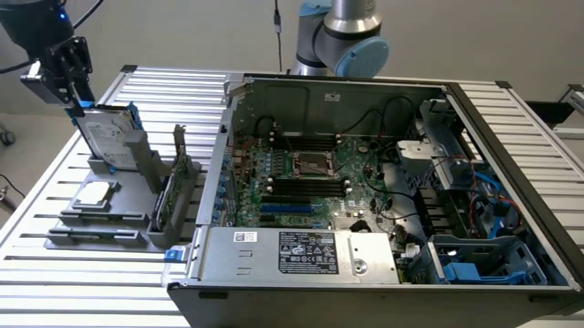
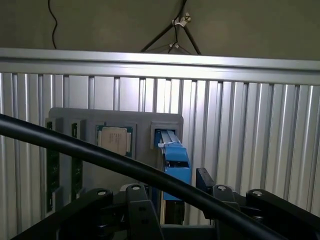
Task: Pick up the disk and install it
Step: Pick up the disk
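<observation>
My end effector (image 1: 76,96) hangs spread wide over the top edge of the disk (image 1: 103,137) — one finger to either side of its blue bracket, neither pressing it as far as I can tell; the disk stands upright just beneath me in the grey holder (image 1: 96,229) on the desk (image 1: 37,273); the open computer case (image 1: 383,171) lies well off to one side of me. I judge this the pick-up step, the grasp not yet made; a sound grip calls for fingers square to the bracket and a straight lift — any tilt could jam it.
</observation>
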`<state>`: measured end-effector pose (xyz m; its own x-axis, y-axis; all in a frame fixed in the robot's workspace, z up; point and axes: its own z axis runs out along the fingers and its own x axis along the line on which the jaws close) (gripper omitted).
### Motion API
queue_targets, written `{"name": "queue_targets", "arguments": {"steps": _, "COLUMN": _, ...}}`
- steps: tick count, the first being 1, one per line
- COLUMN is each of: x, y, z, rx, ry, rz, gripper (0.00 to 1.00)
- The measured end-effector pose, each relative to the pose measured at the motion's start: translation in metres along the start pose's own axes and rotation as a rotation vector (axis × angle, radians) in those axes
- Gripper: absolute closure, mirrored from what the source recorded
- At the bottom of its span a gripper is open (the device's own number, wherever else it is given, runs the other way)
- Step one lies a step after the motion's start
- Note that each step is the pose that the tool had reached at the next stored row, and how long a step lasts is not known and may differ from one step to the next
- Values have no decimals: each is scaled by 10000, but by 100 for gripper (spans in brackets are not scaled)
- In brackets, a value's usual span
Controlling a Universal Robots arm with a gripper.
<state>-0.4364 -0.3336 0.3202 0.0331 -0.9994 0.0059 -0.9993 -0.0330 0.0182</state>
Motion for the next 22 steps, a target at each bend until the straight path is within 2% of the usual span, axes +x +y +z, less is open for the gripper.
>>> {"name": "queue_targets", "arguments": {"steps": 12, "x": -16, "y": 0, "z": 219, "rx": 106, "ry": 5, "rz": -78, "gripper": 52}}
{"name": "queue_targets", "arguments": {"steps": 22, "x": -67, "y": 27, "z": 302, "rx": 122, "ry": 6, "rz": -84, "gripper": 52}}
